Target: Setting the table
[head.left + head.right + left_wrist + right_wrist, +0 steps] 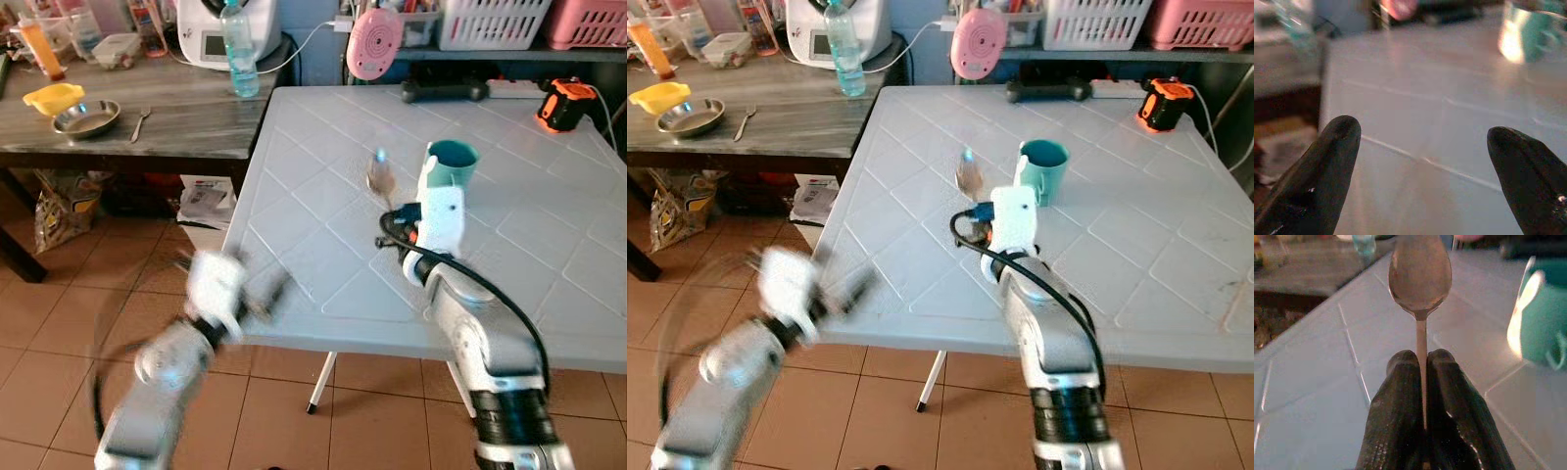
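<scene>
Right gripper (1422,382) pinching spoon (1420,276), teal mug (452,163) beside

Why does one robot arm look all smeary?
In both eye views the left arm, with its tool at the white table's edge, is smeared by motion blur. The left wrist view looks soft too. The right wrist view is sharp near its tool, shut on the spoon; the teal mug beside it has bright glare.

The spoon (1420,276) is polished metal with a dull sheen. The white table (323,176) looks like smooth moulded plastic with grooved lines. The teal mug (1043,168) has a glossy finish. The side table (186,113) shows grey wood grain, matt.
</scene>
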Controlling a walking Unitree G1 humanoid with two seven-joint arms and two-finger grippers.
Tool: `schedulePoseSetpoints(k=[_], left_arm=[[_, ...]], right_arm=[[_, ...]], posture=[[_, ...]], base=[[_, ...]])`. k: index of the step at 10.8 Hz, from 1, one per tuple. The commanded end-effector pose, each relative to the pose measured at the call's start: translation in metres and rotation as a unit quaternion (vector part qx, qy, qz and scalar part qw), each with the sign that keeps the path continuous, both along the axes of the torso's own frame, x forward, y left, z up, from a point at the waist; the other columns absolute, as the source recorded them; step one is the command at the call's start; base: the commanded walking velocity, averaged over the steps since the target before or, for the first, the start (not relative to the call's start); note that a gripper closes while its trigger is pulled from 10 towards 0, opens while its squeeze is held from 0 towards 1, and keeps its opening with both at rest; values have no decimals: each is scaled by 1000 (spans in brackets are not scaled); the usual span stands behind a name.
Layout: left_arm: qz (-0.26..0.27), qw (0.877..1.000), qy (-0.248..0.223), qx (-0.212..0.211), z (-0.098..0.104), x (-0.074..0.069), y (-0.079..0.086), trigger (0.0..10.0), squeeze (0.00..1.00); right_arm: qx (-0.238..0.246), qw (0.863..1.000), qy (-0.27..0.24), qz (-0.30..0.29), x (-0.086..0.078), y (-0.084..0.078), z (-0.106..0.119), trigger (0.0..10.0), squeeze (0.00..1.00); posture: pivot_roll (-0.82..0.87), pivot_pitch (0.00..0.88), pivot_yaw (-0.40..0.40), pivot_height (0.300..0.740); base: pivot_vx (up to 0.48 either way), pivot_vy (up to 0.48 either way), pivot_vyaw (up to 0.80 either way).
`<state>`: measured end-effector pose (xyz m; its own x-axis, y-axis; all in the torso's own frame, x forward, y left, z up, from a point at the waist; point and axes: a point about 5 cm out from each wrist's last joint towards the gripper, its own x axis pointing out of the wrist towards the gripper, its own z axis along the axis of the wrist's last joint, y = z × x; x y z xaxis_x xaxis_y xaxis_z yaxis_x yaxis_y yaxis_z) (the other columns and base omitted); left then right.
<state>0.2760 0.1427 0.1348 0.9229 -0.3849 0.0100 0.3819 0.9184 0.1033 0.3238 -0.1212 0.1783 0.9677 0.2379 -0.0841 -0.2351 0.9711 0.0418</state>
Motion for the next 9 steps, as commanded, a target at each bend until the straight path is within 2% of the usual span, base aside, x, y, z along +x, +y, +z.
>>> schedulePoseSetpoints(k=[1, 2, 3, 6, 9], left_arm=[[29, 1000, -7, 7, 1, 4, 9, 10000, 0], [51, 999, -16, 10, 4, 9, 14, 10000, 0], [54, 998, -16, 7, 5, 12, 16, 10000, 0], [62, 998, -13, 1, 4, 18, 12, 10000, 0], [65, 998, -8, -1, 0, 15, 10, 10000, 0]], right_arm=[[4, 1000, -10, -1, -4, -1, 4, 2000, 0], [7, 1000, -26, -12, -9, -6, 5, 8000, 0], [11, 999, -31, -23, -11, -9, 5, 10000, 0], [0, 998, -31, -56, -15, -19, 1, 10000, 0], [0, 998, -25, -52, -13, -17, -3, 10000, 0]], posture=[[14, 63, 51, 740], [14, 60, 50, 740], [11, 58, 54, 740], [4, 52, 60, 740], [12, 48, 48, 740]], base=[[0, 0, 0], [0, 0, 0], [0, 0, 0], [0, 0, 0], [0, 0, -548]])
